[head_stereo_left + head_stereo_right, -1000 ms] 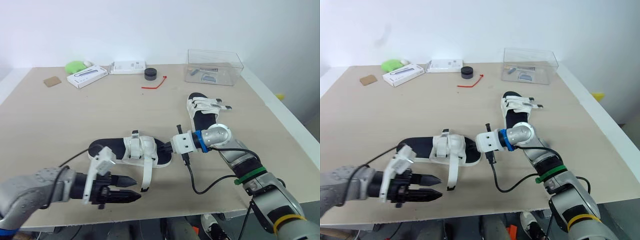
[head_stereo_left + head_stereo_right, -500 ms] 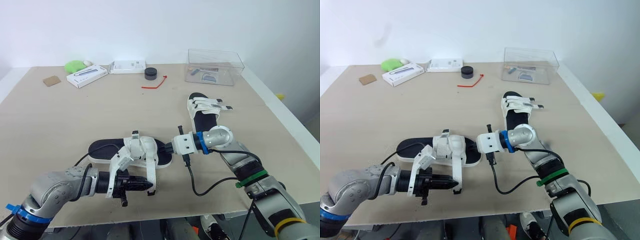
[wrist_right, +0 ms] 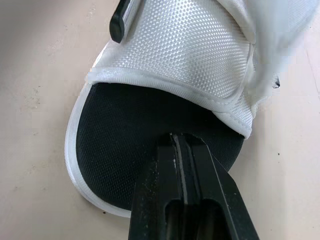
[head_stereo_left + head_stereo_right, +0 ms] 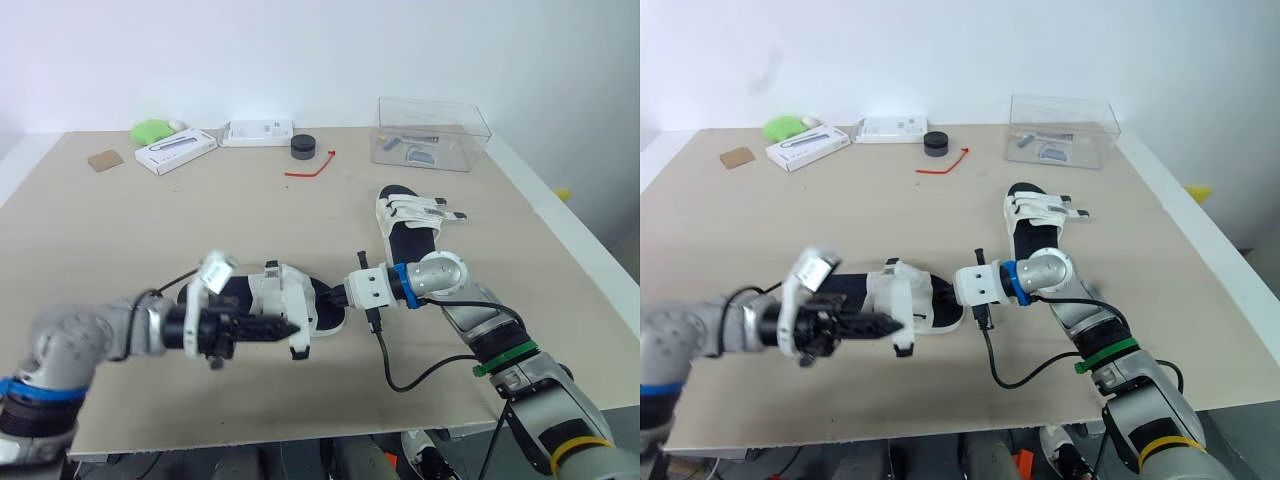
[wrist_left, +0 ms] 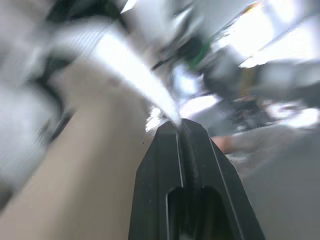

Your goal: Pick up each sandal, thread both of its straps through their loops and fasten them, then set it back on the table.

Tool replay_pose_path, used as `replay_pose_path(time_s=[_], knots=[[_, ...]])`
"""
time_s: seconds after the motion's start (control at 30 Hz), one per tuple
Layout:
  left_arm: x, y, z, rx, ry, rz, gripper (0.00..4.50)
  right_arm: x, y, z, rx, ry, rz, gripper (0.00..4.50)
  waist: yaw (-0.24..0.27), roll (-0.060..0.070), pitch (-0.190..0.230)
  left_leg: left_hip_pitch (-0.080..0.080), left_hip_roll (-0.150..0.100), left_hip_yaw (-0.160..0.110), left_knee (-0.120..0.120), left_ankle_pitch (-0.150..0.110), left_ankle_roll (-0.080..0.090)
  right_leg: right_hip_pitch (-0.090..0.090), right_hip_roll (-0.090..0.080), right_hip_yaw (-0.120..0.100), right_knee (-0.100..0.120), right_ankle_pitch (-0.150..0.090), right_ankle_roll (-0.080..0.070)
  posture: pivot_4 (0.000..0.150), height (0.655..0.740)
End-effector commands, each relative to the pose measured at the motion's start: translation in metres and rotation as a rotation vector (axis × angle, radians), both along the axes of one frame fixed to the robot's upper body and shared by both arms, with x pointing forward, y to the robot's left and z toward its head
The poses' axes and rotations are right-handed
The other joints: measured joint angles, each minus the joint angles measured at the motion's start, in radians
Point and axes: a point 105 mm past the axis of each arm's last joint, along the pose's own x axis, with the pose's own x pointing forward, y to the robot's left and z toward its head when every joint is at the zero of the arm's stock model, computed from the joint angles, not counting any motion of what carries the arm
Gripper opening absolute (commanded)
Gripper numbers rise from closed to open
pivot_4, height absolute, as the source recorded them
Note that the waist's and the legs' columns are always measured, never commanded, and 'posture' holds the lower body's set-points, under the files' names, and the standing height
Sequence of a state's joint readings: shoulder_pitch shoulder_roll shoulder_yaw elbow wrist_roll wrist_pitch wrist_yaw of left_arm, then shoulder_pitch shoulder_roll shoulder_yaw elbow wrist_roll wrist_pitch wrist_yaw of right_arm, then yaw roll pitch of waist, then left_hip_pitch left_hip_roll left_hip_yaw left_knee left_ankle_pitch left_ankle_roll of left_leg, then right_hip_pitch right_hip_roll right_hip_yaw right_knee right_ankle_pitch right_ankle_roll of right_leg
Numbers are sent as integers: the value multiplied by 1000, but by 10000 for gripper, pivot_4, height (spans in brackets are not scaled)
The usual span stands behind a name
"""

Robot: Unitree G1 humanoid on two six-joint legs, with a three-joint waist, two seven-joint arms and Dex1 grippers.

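With the left gripper (image 4: 283,327) pinched on the loose strap (image 4: 298,341) of the sandal (image 4: 225,295), which lies on the table (image 4: 150,220) at 9 o'clock from the closed right gripper (image 4: 338,297) resting on its end, a hard pull may slip the strap free.

Bright, even light fills the table (image 4: 120,230), with only faint, soft shadows close under the near sandal (image 4: 280,295). Over the left part of that sandal, the left gripper (image 4: 290,328) is smeared by motion. Its wrist view is streaked, the strap (image 5: 130,65) a white blur below glare; the right wrist view shows the sandal's mesh crisply.
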State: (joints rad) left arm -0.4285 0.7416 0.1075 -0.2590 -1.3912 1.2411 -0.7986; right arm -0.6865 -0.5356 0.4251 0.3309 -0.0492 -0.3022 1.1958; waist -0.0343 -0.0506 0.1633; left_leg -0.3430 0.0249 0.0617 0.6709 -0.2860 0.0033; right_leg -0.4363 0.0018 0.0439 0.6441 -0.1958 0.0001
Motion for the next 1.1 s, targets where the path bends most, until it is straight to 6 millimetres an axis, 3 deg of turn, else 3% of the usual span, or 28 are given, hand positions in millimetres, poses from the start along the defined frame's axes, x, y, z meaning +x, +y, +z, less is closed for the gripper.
replay_pose_path(time_s=[0.03, 0.17, 0.57, 1.1], knots=[[23, 10, 13, -21, 1, 55, 1153, 2, -20, -30, -128, 83, -69, 0, 0, 0, 0, 0, -1, 0, 0, 0, 0, 0, 0, 0, 0, 0, 0, 1500, 7400], [47, 6, -13, 108, -1, 81, 1153, 1, -18, -31, -123, 82, -69, 0, 0, 0, 0, 0, -2, 0, 0, 0, 0, 0, 0, 1, 0, 0, 0, 1500, 7400], [69, -9, -22, 150, -34, 0, 1153, 0, -23, -31, -117, 74, -95, 0, 0, -1, 0, -2, -2, 0, 0, 0, 0, -1, -1, 1, 0, 0, 1, 1500, 7400], [56, -22, -41, 210, -2, -83, 1153, 0, -23, -31, -120, 69, -100, 0, -1, -1, 0, -5, -2, -2, 0, 0, 0, -3, -2, 0, 0, 0, 2, 1500, 7400]])
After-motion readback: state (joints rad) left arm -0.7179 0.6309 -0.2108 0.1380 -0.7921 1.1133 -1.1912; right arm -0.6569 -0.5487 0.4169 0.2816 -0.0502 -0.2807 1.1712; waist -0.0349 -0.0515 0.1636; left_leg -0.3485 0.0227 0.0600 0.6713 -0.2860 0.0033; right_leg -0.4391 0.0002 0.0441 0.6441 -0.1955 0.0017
